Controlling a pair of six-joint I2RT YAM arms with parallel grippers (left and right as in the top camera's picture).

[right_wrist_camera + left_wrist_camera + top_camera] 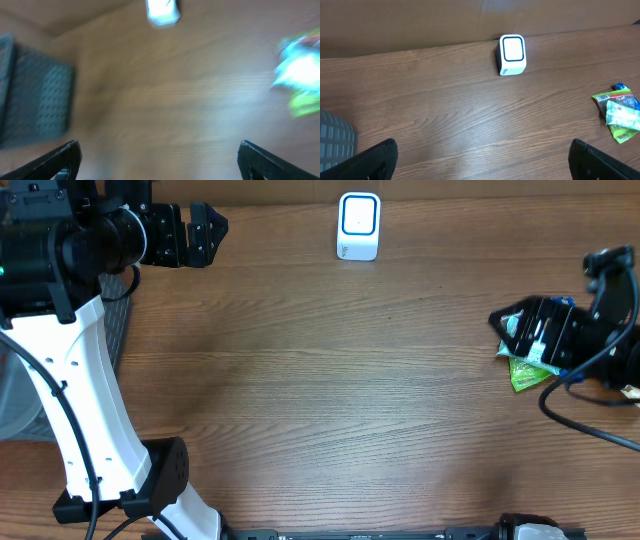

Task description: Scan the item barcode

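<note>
Both the right hand point(160, 157) and left hand point(482, 160) are spread and empty, so a careless pinch on the packets point(619, 114) by the right edge of the surface point(330, 400) could crumple them, leaving nothing readable for the scanner point(358, 225).

— What fills the scene?
— A brown wood-grain table point(330, 400), evenly lit.
— And behind it?
— A plain brown panel point(400, 22) stands along the far edge, with one vertical seam.
— Anything at the left?
— A grey perforated crate point(35, 95), blurred in the right wrist view.
</note>
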